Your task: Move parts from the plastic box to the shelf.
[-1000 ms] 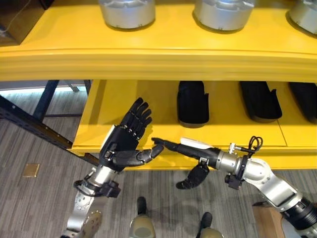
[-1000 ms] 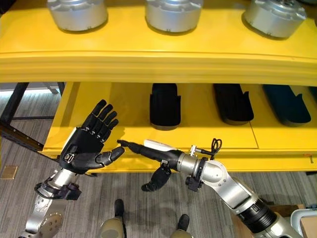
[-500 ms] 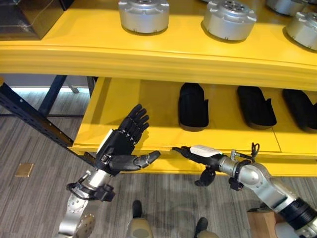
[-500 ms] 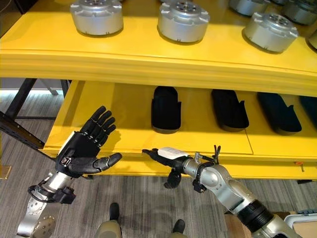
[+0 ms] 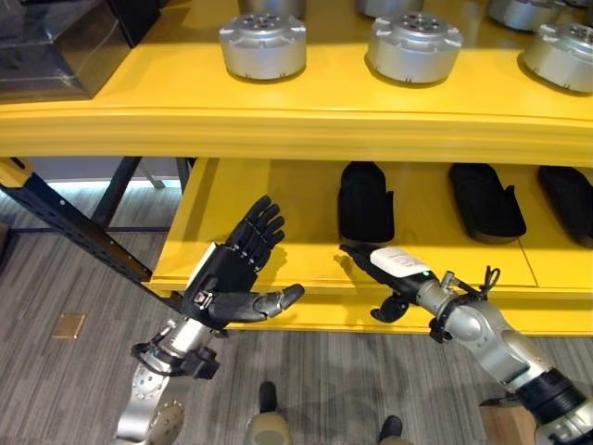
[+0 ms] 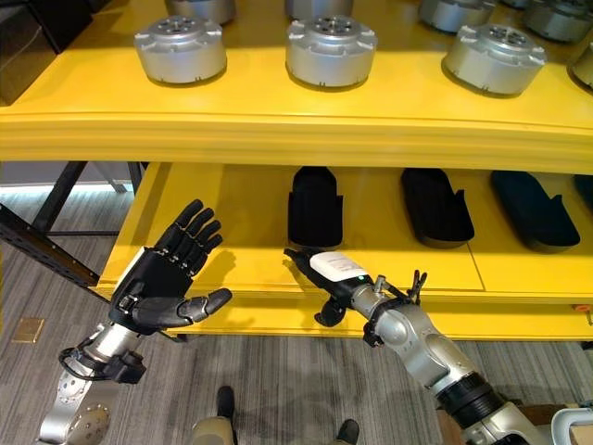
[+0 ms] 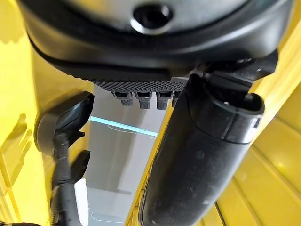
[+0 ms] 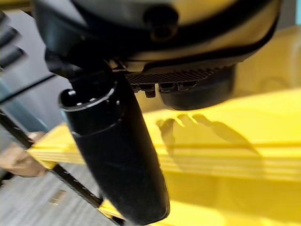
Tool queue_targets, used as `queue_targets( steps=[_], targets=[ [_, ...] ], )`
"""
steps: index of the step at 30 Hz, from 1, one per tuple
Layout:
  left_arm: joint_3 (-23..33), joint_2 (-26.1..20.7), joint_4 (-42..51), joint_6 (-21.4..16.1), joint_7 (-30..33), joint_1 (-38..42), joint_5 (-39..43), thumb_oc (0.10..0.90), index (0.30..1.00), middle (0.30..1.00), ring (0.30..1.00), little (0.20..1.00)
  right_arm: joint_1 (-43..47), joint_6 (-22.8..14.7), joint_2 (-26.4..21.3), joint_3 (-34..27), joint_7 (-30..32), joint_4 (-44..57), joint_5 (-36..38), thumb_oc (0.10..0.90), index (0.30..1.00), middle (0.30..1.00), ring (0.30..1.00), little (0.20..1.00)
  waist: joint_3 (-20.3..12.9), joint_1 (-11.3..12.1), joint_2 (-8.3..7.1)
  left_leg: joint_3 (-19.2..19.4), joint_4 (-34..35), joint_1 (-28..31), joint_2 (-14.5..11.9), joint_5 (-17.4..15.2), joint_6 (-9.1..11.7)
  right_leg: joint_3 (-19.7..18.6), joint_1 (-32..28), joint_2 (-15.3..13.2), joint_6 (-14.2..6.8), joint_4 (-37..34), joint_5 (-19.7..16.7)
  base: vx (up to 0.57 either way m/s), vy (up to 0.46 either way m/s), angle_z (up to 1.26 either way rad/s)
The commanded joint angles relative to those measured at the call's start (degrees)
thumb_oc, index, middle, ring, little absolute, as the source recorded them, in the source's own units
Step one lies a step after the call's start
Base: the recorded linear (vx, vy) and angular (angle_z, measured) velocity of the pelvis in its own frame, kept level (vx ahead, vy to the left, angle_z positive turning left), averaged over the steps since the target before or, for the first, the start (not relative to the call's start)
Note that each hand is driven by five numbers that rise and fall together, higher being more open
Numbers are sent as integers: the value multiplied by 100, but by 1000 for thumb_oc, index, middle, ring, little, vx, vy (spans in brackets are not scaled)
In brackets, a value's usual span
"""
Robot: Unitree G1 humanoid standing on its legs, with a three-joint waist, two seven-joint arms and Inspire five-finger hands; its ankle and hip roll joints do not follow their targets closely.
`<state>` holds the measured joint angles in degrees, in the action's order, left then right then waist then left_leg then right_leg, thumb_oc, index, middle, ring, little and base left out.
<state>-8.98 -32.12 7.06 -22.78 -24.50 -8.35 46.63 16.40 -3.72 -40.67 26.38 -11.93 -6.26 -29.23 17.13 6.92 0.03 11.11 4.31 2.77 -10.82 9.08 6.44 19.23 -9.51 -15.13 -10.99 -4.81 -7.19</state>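
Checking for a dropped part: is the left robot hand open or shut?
Open. The left robot hand has its fingers straight and spread, thumb out, holding nothing, before the yellow shelf.

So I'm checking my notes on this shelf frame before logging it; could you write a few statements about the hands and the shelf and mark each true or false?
1. The left robot hand is open, fingers spread, holding nothing. True.
2. The right robot hand grips a round metal part. False: it holds nothing and reaches over the front edge of the lower shelf.
3. Round silver parts stand on the upper shelf. True.
4. The lower shelf carries white boxes. False: black parts lie there in a row.
5. The two hands are touching each other. False: there is a gap between them.
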Motion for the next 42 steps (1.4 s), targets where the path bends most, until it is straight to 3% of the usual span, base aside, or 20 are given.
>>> queue_targets(
  steps=[1,18,27,42],
  targets=[
    [52,63,312,-329,-329,323,144,900,1000,1000,1000,1000,655,-116,97,102,455,-80,-57,900,1000,1000,1000,1000,-321,169,-96,407,-567,185,-309,-795,-13,260,340,-164,170,749,621,0,0,0],
    [-97,122,132,-128,-649,625,128,900,1000,1000,1000,1000,1271,127,455,735,633,-1654,-156,900,1000,1000,1000,1000,-320,380,-77,307,-514,155,-309,-723,10,434,318,-173,193,781,625,-3,-6,2],
    [-197,187,50,53,-778,832,80,900,1000,1000,1000,1000,1631,311,788,680,1171,-2790,232,900,1000,1000,1000,1000,-352,504,1,244,-522,135,-288,-729,11,526,283,-180,211,786,624,2,-8,1],
    [-234,174,5,179,-834,965,177,900,1000,1000,1000,1000,2000,535,972,556,1305,-3676,425,900,1000,1000,1000,1000,-419,569,81,224,-471,177,-275,-705,26,587,225,-183,237,756,616,0,0,1]
  ],
)
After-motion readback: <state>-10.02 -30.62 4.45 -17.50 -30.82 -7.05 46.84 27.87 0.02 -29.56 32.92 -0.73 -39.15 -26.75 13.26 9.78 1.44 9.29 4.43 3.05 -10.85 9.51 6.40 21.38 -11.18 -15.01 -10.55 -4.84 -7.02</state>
